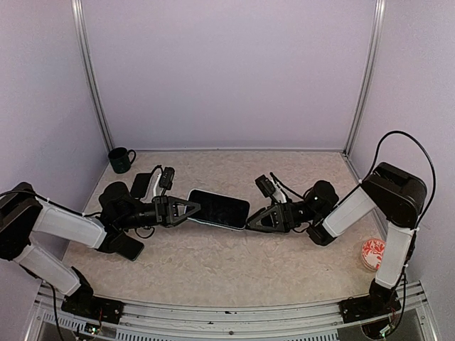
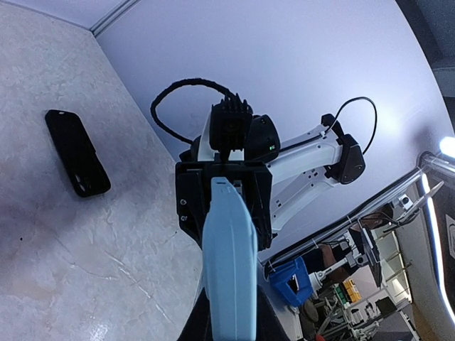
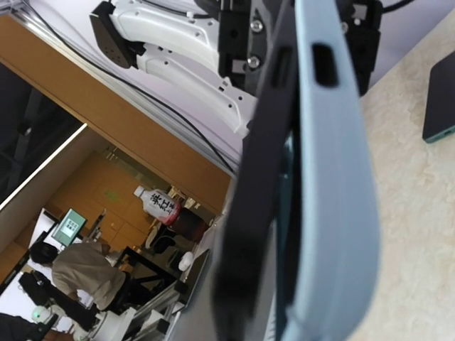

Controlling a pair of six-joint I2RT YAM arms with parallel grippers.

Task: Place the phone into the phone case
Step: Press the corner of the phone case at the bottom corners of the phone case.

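Observation:
The phone (image 1: 219, 206), black screen facing up, hangs above the table's middle inside a light blue phone case (image 1: 213, 222). My left gripper (image 1: 188, 208) is shut on its left end; the left wrist view shows the case (image 2: 229, 249) running out from between the jaws of that gripper (image 2: 229, 323). My right gripper (image 1: 250, 222) closes on the right end. Seen edge-on in the right wrist view, the black phone (image 3: 249, 234) stands slightly apart from the case (image 3: 334, 213). The right fingers themselves are hidden there.
A dark mug (image 1: 121, 159) stands at the back left. A black flat device (image 1: 140, 185) lies near it; the left wrist view (image 2: 77, 152) shows another. Another dark one with a teal edge (image 1: 128, 246) lies by the left arm. A red-and-white dish (image 1: 372, 252) sits at the right.

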